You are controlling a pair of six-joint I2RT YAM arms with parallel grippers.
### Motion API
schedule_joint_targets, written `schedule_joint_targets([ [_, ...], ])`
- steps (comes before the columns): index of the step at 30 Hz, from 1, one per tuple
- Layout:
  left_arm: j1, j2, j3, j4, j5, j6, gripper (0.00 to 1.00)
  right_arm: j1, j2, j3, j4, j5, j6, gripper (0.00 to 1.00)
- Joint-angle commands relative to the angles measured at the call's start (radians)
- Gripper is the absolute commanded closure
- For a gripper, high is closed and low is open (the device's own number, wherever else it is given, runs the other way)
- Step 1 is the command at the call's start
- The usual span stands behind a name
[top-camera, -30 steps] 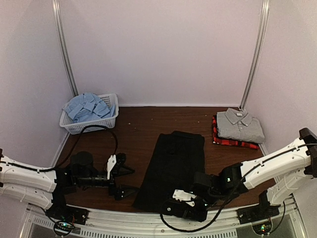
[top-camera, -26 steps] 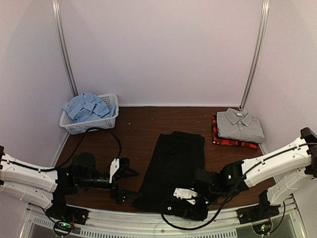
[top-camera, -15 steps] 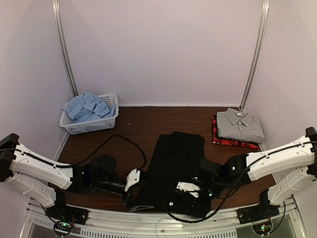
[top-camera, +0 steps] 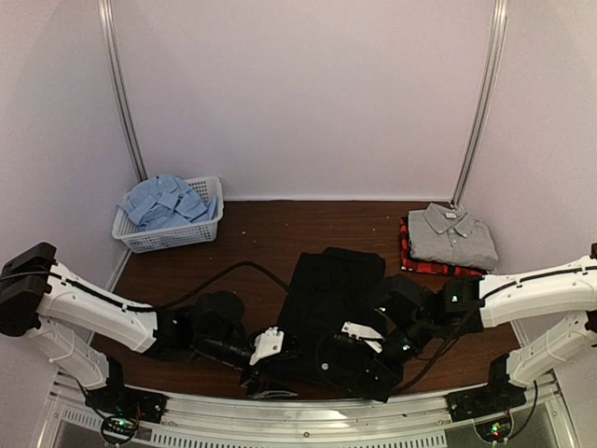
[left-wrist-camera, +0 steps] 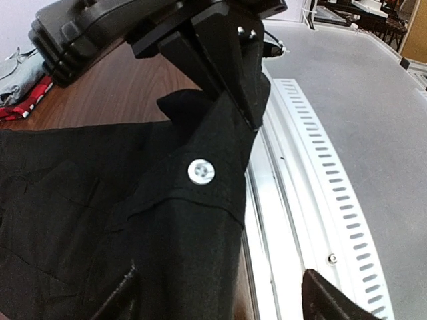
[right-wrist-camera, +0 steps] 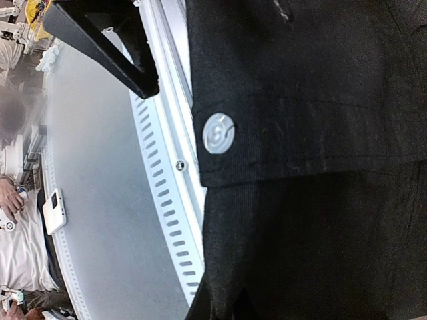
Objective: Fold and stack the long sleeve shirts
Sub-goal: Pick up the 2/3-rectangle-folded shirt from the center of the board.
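At the near edge of the surface (top-camera: 266, 233), the right jaws pinch the black shirt (top-camera: 336, 285) by its buttoned edge, and the left jaws stand wide open astride it, gripping nothing. That fold looks only partly done. Farther right, the grey shirt (top-camera: 452, 235) lies folded on the plaid shirt (top-camera: 438, 268). The light blue shirt (top-camera: 166, 201) sits crumpled in the basket (top-camera: 177, 239), far left.

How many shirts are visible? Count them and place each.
4: black shirt at centre; grey shirt folded atop the plaid shirt, far right; light blue shirt in the basket, far left. Others may hide underneath.
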Motion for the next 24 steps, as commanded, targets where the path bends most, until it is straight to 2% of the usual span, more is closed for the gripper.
schedule_joint_targets([
  [1, -0.005, 0.025, 0.052, -0.009, -0.039, 0.029, 0.23, -0.014, -0.026, -0.003, 0.022, -0.044, -0.021, 1.0],
  [7, -0.005, 0.036, 0.085, -0.031, -0.059, 0.041, 0.54, -0.02, -0.035, -0.01, 0.027, -0.041, -0.018, 1.0],
  [11, -0.004, 0.04, 0.113, -0.075, -0.049, 0.024, 0.85, -0.022, -0.063, -0.009, 0.024, -0.008, -0.009, 1.0],
  [13, 0.0, 0.034, 0.12, -0.082, -0.033, -0.006, 0.99, -0.023, -0.082, -0.012, 0.029, 0.024, 0.003, 0.94],
  [17, 0.038, 0.022, 0.144, -0.112, 0.04, -0.089, 1.0, -0.023, -0.125, -0.026, 0.05, 0.101, 0.043, 0.7],
  [21, 0.076, 0.018, 0.188, -0.175, 0.133, -0.159, 1.0, -0.02, -0.173, -0.037, 0.071, 0.183, 0.076, 0.51],
  [24, 0.097, 0.02, 0.233, -0.229, 0.166, -0.189, 1.0, -0.001, -0.203, -0.039, 0.081, 0.246, 0.097, 0.31],
])
